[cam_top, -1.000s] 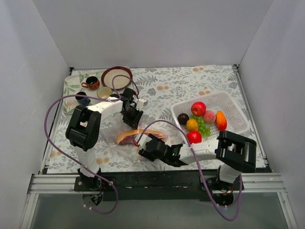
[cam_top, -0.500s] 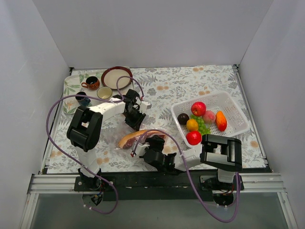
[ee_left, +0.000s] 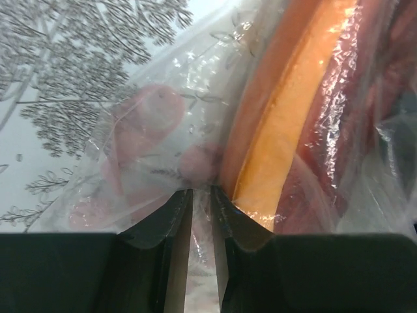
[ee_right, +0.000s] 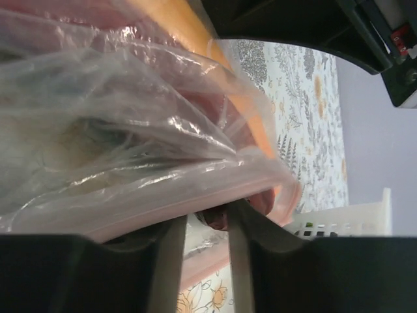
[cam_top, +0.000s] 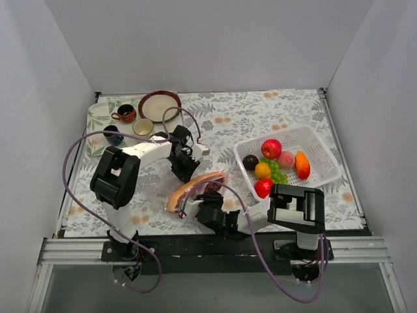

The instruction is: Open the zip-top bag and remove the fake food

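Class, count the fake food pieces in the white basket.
7: red apple at back, peach beside it, orange piece right, dark ball left, yellow ball and green grapes central, red piece at near edge. The right arm may hide more.

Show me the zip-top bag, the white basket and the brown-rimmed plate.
zip-top bag (ee_left: 163,111), left wrist view, clear crinkled wall
white basket (cam_top: 317,147), top external view, bare mesh floor
brown-rimmed plate (cam_top: 158,106), top external view, pale centre
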